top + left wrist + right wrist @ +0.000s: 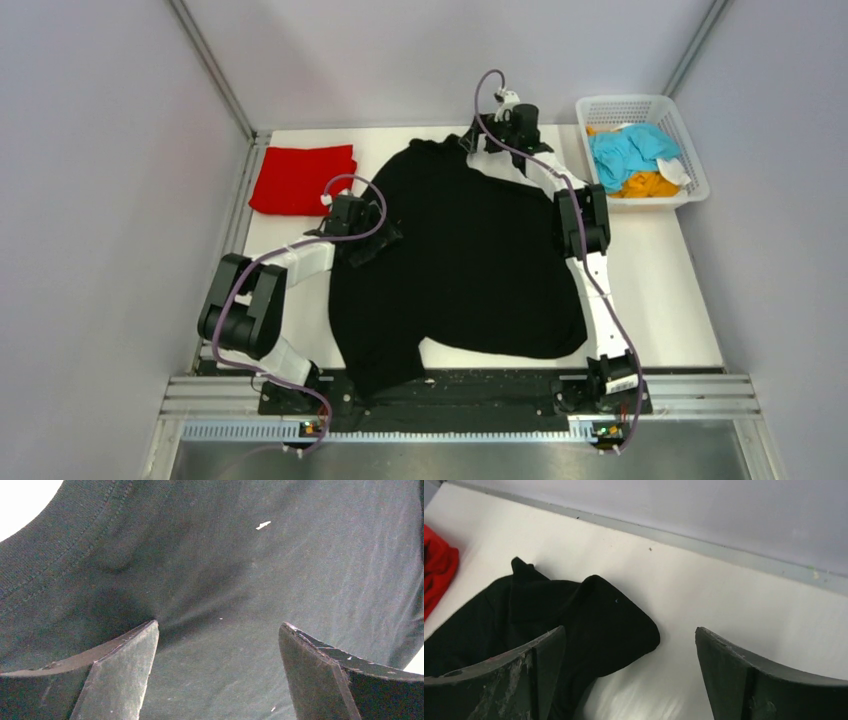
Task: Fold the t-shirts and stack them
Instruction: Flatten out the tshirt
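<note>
Currently: black t-shirt (470,260) spread on table (660,290), unfolded
Both released: left gripper (218,625) over its cloth, right gripper (630,628) by its far corner; best pinch hem edges together, fold flat

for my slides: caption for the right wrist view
Open right pincer above a bunched edge of the black t-shirt on the white table, red t-shirt at left.

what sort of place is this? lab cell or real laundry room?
Probably a lab test cell: white table walled by plain grey panels, left arm and right arm bolted to a rail at its near edge, black t-shirt spread out between them.
</note>
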